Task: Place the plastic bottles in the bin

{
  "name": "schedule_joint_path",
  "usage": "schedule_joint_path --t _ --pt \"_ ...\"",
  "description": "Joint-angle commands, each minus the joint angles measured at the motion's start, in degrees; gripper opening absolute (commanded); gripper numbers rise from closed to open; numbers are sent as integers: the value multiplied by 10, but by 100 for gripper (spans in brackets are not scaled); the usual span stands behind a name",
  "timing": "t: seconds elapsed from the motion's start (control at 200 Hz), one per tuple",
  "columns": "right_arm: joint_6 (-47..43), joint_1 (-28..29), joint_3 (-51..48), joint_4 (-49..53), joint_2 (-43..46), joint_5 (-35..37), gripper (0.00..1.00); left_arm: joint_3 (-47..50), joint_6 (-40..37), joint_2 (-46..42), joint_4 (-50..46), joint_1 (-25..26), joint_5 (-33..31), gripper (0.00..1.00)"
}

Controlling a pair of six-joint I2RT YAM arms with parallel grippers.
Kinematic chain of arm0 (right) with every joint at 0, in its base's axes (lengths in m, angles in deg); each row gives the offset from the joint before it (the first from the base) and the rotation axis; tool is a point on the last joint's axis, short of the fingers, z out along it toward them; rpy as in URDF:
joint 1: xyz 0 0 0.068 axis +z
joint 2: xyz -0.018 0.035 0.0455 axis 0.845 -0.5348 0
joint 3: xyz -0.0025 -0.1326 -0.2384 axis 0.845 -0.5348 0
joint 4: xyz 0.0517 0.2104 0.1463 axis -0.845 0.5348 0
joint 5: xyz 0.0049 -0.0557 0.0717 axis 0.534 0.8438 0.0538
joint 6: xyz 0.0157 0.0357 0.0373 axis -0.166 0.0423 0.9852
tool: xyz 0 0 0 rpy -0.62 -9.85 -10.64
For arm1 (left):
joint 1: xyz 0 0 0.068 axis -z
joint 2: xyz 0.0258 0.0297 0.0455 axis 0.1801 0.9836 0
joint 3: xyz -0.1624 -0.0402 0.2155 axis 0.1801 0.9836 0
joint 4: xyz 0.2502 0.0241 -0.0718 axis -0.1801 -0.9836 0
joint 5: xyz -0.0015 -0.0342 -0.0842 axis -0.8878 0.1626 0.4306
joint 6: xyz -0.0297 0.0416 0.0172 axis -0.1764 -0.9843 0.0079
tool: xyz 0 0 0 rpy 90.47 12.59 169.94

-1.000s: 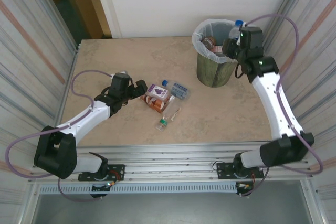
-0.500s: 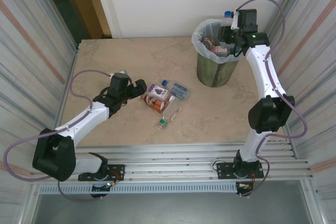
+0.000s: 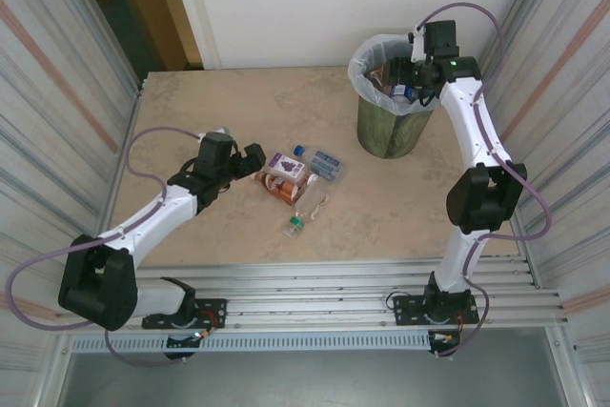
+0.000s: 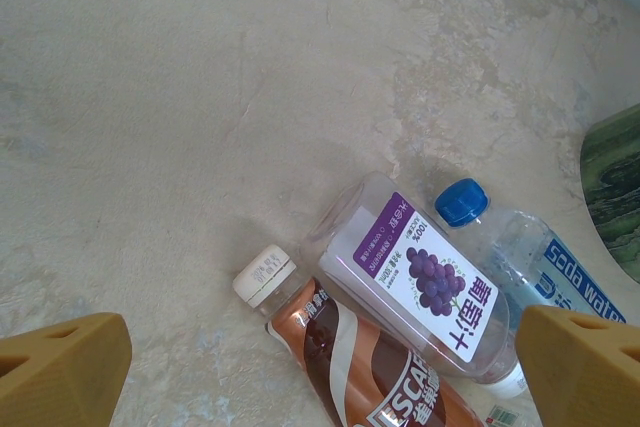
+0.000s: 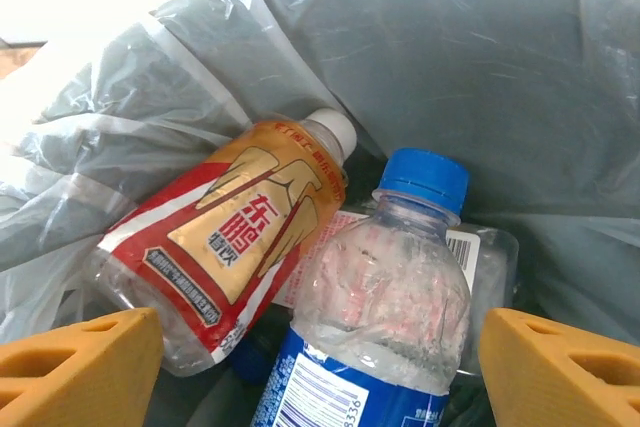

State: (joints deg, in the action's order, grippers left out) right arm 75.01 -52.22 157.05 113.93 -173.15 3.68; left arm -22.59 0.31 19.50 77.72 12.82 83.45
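One clear bottle (image 5: 385,287) — blue-capped, blue-labelled.

Built as two slim arms: smooth white moulded shells on the left arm (image 3: 157,212) and right arm (image 3: 475,126), joined by bulky black joint housings. Bolted down on black base blocks (image 3: 186,312). Trailed by thin looping mauve cables (image 3: 152,132) from base to black wrist units. Tipped with blunt, wedge-shaped ochre-yellow fingers (image 4: 62,367) marked by dark recesses
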Motion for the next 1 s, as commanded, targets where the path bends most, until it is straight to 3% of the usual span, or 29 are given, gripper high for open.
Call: schedule_joint_path --t 0.0,0.361,0.656,0.786,0.997 --pt "-8 1 22 5 1 -17 81 1 1 -9 -5 -3 -8 99" --pt "-4 33 29 11 42 1 83 -1 1 -8 -6 -3 -6 99" --pt "-5 142 -33 9 118 106 91 11 18 -8 -6 -15 2 99" --pt "66 201 -120 12 159 171 100 16 27 -1 -6 -19 7 99" --pt "240 273 -307 -34 224 192 98 14 37 21 6 -18 19 99"
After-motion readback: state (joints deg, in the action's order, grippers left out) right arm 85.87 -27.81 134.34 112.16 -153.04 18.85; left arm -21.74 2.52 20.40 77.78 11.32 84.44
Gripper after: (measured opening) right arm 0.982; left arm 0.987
